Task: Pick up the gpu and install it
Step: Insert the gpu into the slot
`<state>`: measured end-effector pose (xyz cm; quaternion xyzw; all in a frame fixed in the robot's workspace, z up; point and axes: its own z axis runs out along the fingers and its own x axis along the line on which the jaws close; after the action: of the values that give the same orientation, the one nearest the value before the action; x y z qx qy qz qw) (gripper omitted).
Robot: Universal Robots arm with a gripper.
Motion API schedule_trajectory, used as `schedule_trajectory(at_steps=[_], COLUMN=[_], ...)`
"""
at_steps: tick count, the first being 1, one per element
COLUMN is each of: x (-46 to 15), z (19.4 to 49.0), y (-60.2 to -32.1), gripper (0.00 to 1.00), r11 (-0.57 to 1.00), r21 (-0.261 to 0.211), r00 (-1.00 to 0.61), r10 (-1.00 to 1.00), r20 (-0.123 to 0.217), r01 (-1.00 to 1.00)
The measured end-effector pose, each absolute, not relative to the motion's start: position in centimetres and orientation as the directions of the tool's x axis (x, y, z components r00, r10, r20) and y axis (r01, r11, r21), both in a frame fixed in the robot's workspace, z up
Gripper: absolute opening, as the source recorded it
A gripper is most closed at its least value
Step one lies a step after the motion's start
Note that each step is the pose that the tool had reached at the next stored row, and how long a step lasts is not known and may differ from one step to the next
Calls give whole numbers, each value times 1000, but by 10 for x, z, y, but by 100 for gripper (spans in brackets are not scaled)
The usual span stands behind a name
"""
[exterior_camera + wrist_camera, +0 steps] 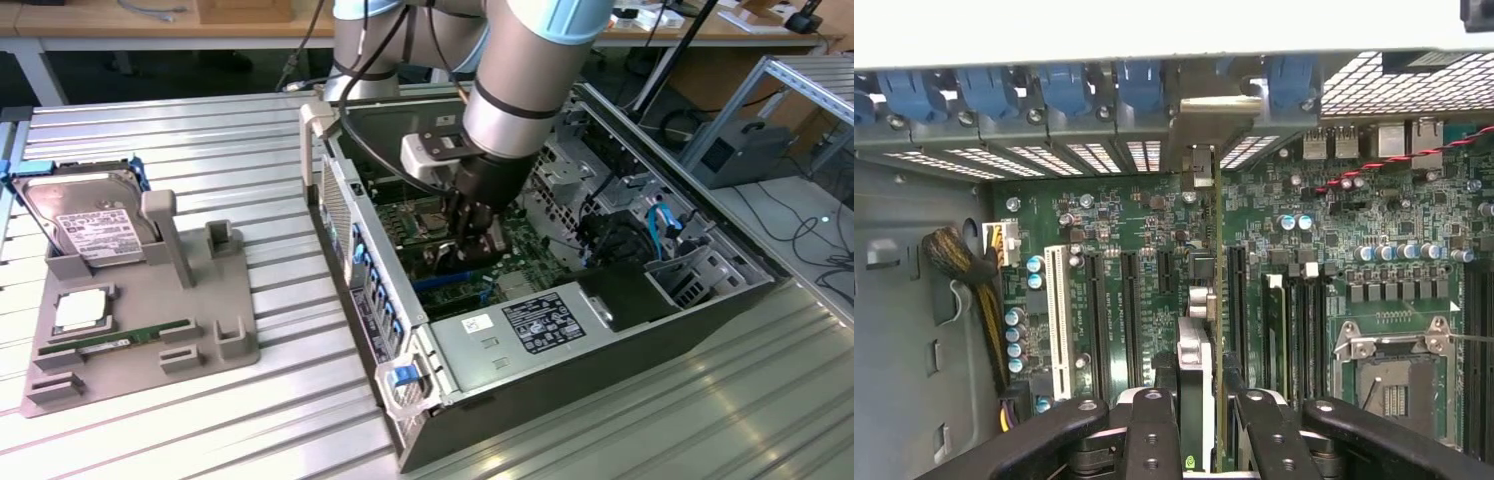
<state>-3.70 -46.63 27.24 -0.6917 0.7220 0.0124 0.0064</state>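
The gpu (1194,360) stands on edge between my gripper's (1202,440) black fingers (1152,432), and the gripper is shut on it. Its green board edge runs along the motherboard's expansion slots, and its silver end bracket (1197,165) reaches the case's rear slot openings. In the exterior view my gripper (470,245) is down inside the open computer case (400,400), holding the dark gpu (451,262) low over the green motherboard. Whether the card's connector sits in a slot is hidden.
A grey fixture (200,350) at the exterior view's left holds a hard drive (91,225), a RAM stick (114,340) and a processor chip (80,310). Inside the case are a power supply (534,330), an open CPU socket (1389,365), a cable bundle (959,260) and blue slot latches (1064,85).
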Motion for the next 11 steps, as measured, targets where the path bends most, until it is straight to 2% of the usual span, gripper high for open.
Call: schedule_trajectory(at_steps=[11], x=[-37], z=[264], y=[-466], gripper=[27], r11=[44], r21=[9], r00=[-44], r10=[-999], r20=[-21], r01=[-999])
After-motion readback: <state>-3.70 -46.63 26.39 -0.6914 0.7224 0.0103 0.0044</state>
